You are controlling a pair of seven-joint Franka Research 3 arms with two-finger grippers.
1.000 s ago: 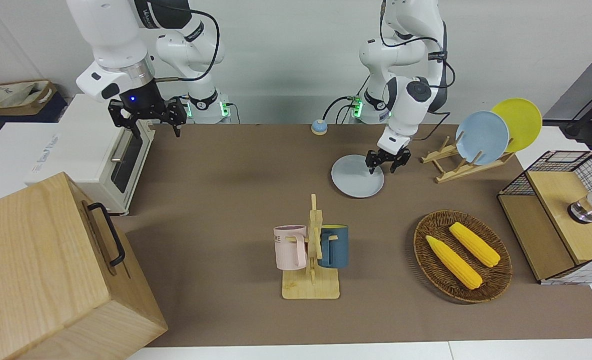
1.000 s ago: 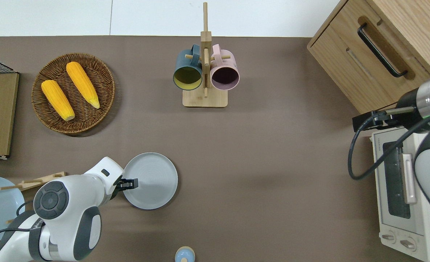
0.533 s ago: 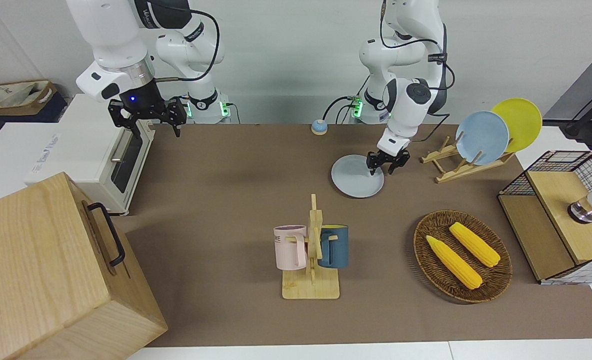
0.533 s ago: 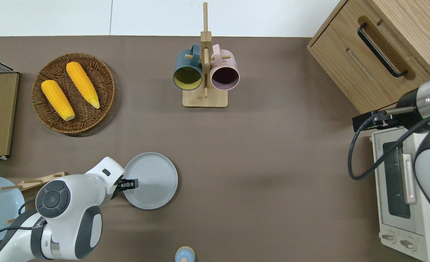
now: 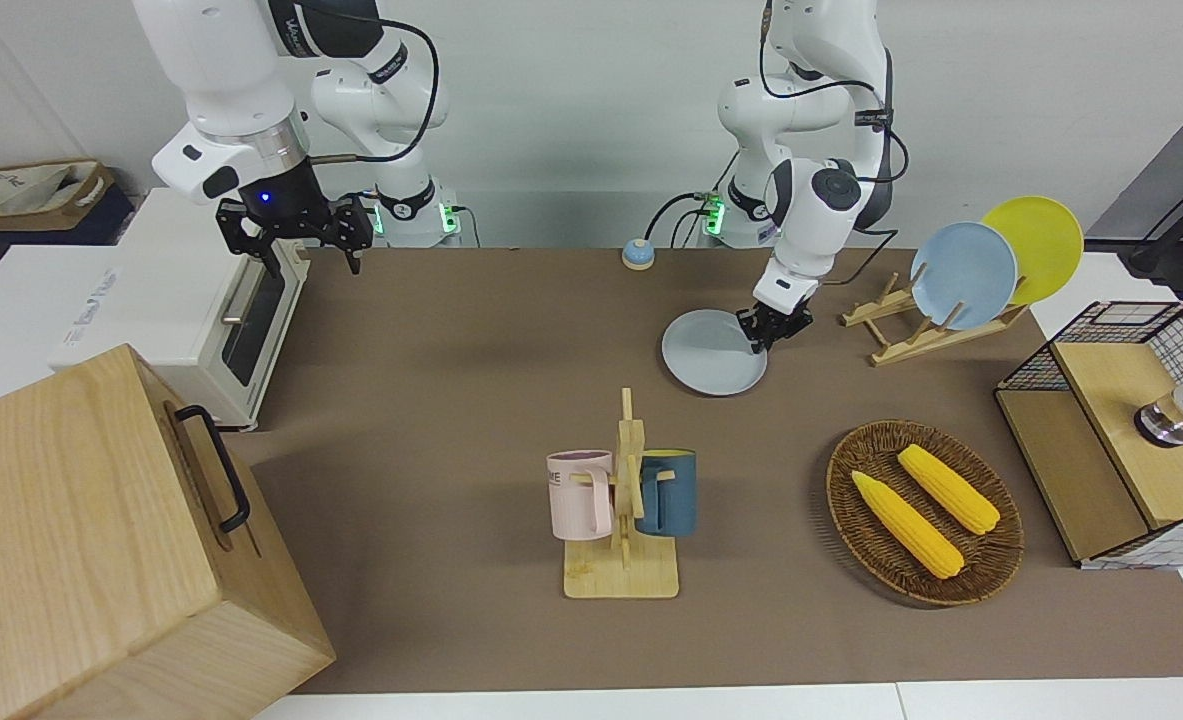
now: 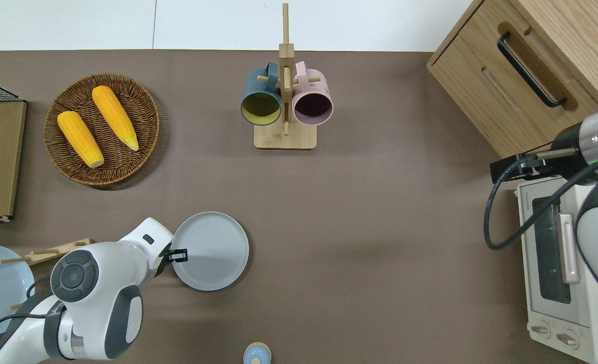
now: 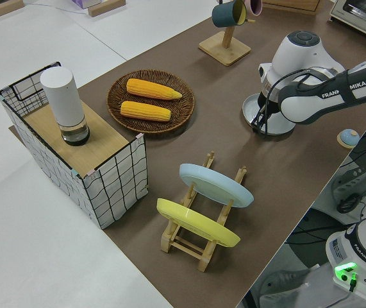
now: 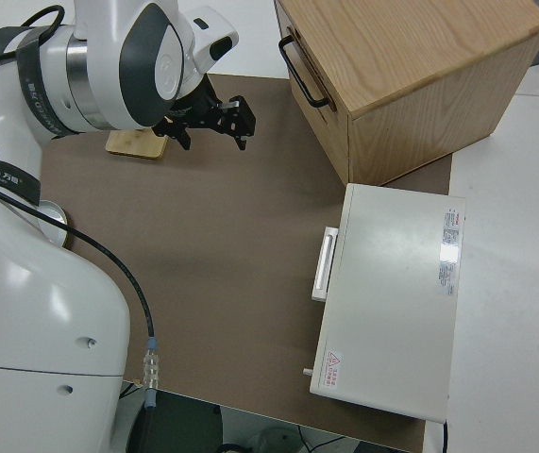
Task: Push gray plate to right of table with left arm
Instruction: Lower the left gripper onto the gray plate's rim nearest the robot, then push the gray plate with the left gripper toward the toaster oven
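Observation:
The gray plate [image 5: 709,358] lies flat on the brown table [image 5: 471,330], nearer to the robots than the mug stand; it also shows in the overhead view [image 6: 213,250] and the left side view [image 7: 279,123]. My left gripper [image 5: 773,333] is shut and low at the plate's rim, on the side toward the left arm's end of the table, seen from above [image 6: 179,254]. It holds the plate's rim. My right gripper [image 5: 296,235] is open and parked.
A mug stand [image 5: 623,500] with two mugs stands mid-table. A wicker basket [image 5: 923,510] holds two corn cobs. A rack carries a sky-blue plate [image 5: 963,275] and a yellow plate [image 5: 1036,245]. A toaster oven [image 5: 181,300] and wooden cabinet [image 5: 91,540] stand at the right arm's end.
My left gripper's fingers have come together and dropped to the plate's rim. The gray plate has shifted slightly toward the right arm's end. The right arm has not moved.

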